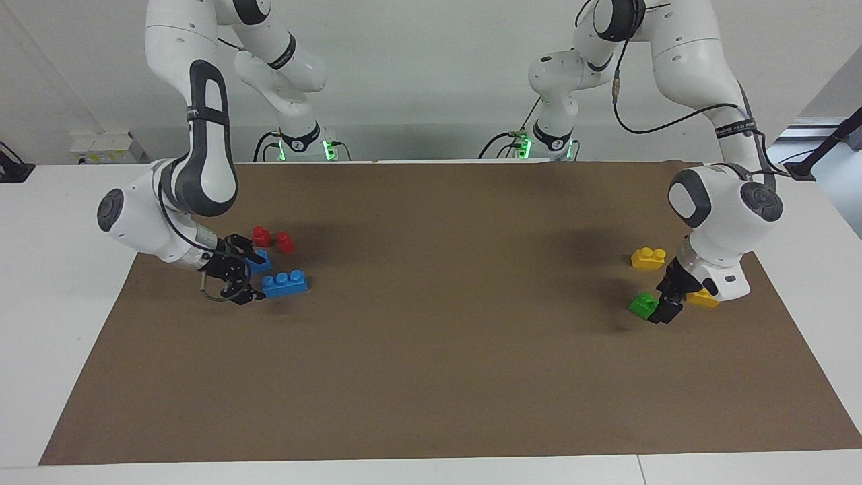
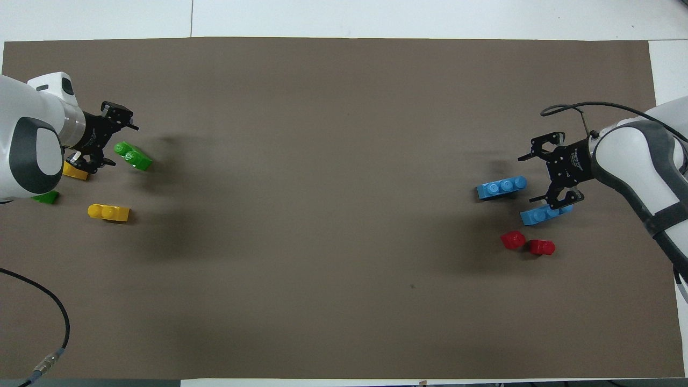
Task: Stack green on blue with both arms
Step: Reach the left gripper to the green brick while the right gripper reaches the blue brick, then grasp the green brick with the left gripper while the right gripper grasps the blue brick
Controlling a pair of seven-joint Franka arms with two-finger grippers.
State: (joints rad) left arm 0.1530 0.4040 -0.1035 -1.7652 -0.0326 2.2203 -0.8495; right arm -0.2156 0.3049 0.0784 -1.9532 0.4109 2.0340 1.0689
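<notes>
Gaping beside two-stud green brick and three-stud blue brick: left pincer, right pincer.

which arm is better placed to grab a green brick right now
Left. The left gripper is open and low beside the green brick at its own end of the table, with nothing held. The right gripper is open at the blue bricks, the whole mat away.
</notes>
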